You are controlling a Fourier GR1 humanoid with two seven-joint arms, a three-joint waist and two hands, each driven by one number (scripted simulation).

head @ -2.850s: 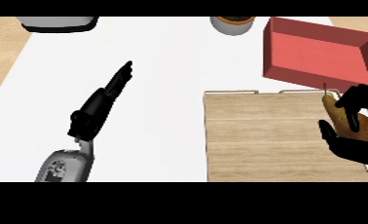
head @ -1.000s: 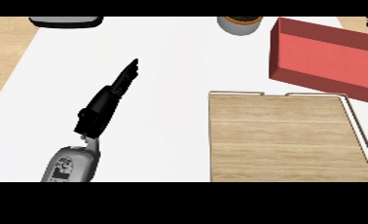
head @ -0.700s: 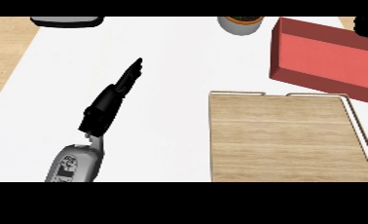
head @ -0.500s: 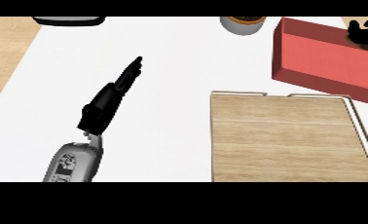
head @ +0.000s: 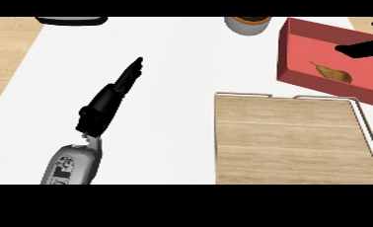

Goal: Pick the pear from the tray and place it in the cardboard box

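The brown pear [head: 334,74] lies inside the red box [head: 293,53] at the upper right, near its front wall. A small part of my right hand [head: 357,49] shows at the right edge, above the box's inside and just apart from the pear. The wooden tray [head: 287,137] with its thin metal rim sits at the lower right with nothing on it. My left hand [head: 109,100] rests on the white counter at the left, fingers straight and pointing up and to the right, holding nothing.
A grey pot [head: 247,23] with dark contents stands at the top edge, just left of the box. A dark object [head: 71,20] lies at the top left. Light wood [head: 15,48] borders the white counter on the left.
The pear, earlier held by my right hand over the tray's right side, now lies in the red box. The right hand moved from over the tray to above the box. The left hand barely moved.
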